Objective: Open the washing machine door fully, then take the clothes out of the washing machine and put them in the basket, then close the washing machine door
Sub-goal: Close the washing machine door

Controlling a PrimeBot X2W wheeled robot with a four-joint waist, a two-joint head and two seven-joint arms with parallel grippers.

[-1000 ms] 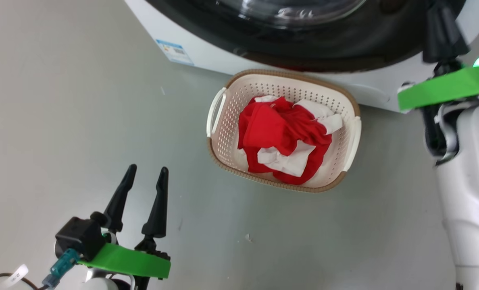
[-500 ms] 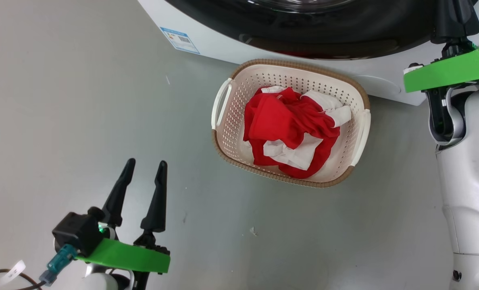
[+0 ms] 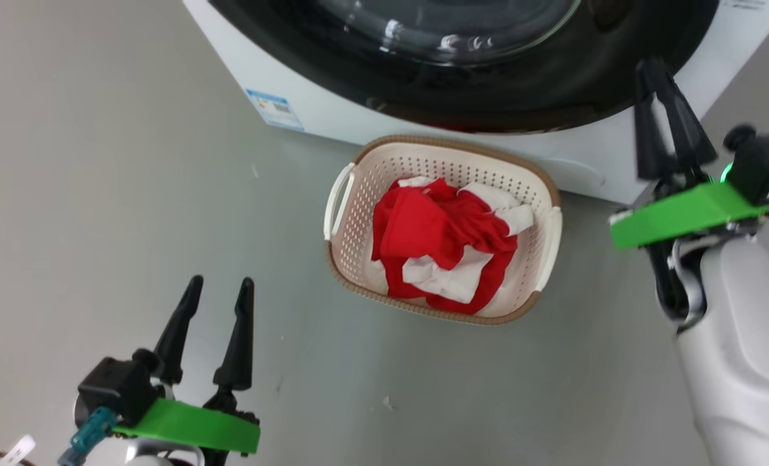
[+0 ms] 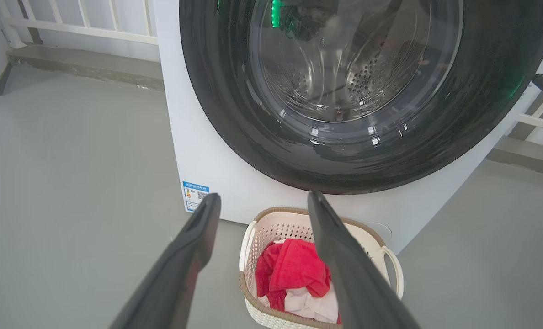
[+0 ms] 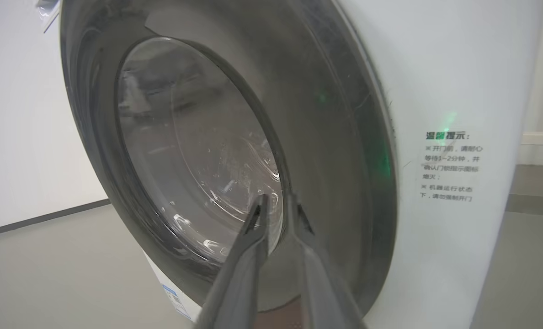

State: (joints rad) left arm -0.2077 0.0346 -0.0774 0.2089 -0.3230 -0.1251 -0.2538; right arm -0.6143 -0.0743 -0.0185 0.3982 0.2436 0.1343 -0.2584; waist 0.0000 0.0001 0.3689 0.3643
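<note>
Door (image 3: 553, 84) looks rigid and slick, best pushed at its black rim; right hand (image 3: 650, 68) nearly closed and empty, left hand (image 3: 221, 281) open.

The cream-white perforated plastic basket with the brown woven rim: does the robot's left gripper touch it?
Apart. In the head view, a wide strip of bare grey floor lies between the open left gripper and the basket.

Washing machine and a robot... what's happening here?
It's finishing a laundry job. The red and white clothes lie in the basket on the floor in front of the washing machine, and the washing machine door looks shut. The right hand is up by the door's edge, fingers nearly together, holding nothing. The left hand is open over the floor.
</note>
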